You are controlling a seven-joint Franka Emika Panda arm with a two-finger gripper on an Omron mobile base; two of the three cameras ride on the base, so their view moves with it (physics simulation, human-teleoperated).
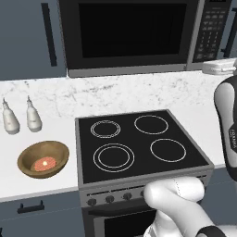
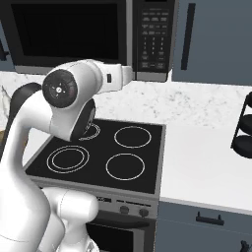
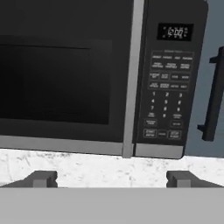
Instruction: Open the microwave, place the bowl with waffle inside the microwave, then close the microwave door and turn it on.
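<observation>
The gripper [image 3: 111,179] faces the shut microwave door [image 3: 61,74], jaws wide open and empty; the bowl [image 1: 43,159] holds the waffle [image 1: 44,163] on the counter [image 1: 28,183].

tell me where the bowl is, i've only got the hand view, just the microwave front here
Observer: The bowl sits on the white counter left of the stovetop, the waffle inside it.
Operator: anything near it
Observer: Two white bottles stand behind it, toward the wall.
Operator: anything on the stove
Observer: No, all four rings are bare.
Operator: where's my hand
Observer: The gripper is open; the hand is raised before the microwave, by the keypad.
</observation>
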